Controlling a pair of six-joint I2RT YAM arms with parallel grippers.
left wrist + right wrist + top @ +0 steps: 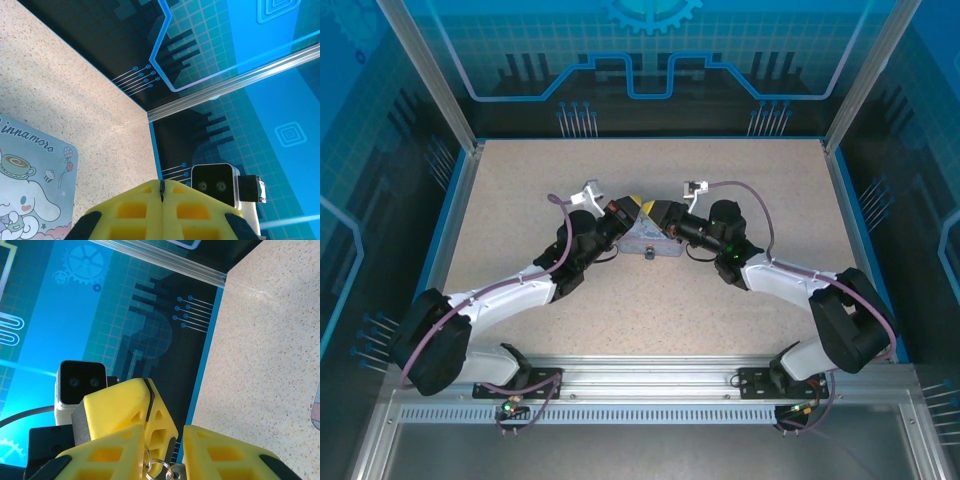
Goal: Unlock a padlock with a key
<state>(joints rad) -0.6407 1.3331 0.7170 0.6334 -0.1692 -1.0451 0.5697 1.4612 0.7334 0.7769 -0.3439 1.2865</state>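
**A:** State of the left gripper [161, 194]?

**B:** Fingers pressed together, pinching the key [161, 186], which shows as a thin dark sliver at the seam.

**A:** Key position and orientation?

**B:** Lower centre of the left wrist frame, to the right of the tin [35, 185]. Its long axis follows the seam, upright in the frame, with the exposed end pointing to the top edge.

**A:** State of the right gripper [164, 450]?

**B:** Fingers apart. A ring [148, 456] and a small metal piece [175, 472] sit in the gap at bottom centre. Whether the fingers touch them cannot be told.
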